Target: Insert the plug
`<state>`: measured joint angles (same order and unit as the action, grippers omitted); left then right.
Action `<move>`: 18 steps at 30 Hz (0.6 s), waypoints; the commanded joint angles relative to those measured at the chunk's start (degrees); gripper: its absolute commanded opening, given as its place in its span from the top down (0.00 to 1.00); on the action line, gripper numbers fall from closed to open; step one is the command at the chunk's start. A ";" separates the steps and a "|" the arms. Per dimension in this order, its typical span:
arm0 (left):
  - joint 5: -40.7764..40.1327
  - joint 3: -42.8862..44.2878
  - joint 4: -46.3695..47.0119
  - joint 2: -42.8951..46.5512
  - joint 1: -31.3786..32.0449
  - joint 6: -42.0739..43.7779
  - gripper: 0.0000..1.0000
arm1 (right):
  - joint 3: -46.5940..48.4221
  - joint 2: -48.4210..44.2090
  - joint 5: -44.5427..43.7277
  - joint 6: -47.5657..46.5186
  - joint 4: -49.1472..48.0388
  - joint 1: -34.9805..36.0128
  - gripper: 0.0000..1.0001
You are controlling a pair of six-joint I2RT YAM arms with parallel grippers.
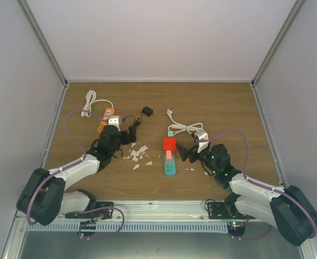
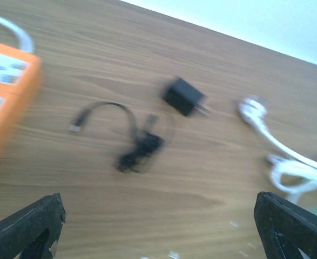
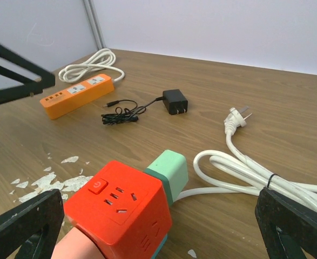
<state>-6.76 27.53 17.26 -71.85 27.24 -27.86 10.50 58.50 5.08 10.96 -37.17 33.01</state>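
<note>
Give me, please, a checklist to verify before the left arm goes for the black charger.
1. Left tool open and empty: ok, fingers wide apart, nothing between them.
2. Black charger reachable: ok, it lies free on the table ahead of the tool.
3. Path clear: not ok, the charger's bundled cable lies between tool and charger.
4. Orange power strip free: ok, the sockets in view hold nothing.
5. Left wrist picture sharp: not ok, blurred.
6. Right tool clear of the red cube socket: cannot tell; it is open, the cube close before it.
</note>
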 commanded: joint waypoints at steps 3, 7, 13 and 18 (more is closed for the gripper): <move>-2.57 1.21 -5.51 -2.11 -13.54 0.92 0.01 | -0.80 -2.08 4.44 2.10 -0.52 -0.63 0.00; -1.25 4.81 -6.16 -6.65 -18.23 2.40 0.01 | -1.10 -4.52 7.10 2.35 0.85 -0.59 0.00; -5.10 14.21 -10.59 -13.75 -19.61 6.46 0.01 | -2.15 -7.23 10.25 3.48 0.78 -0.51 0.00; -4.19 27.00 -20.36 -27.38 -20.49 9.43 0.01 | -2.18 -8.17 11.15 3.85 1.02 -0.58 0.00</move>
<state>-10.17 46.59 4.45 -90.70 7.62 -21.98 9.10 51.40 14.33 13.80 -36.47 32.82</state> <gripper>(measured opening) 0.989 0.995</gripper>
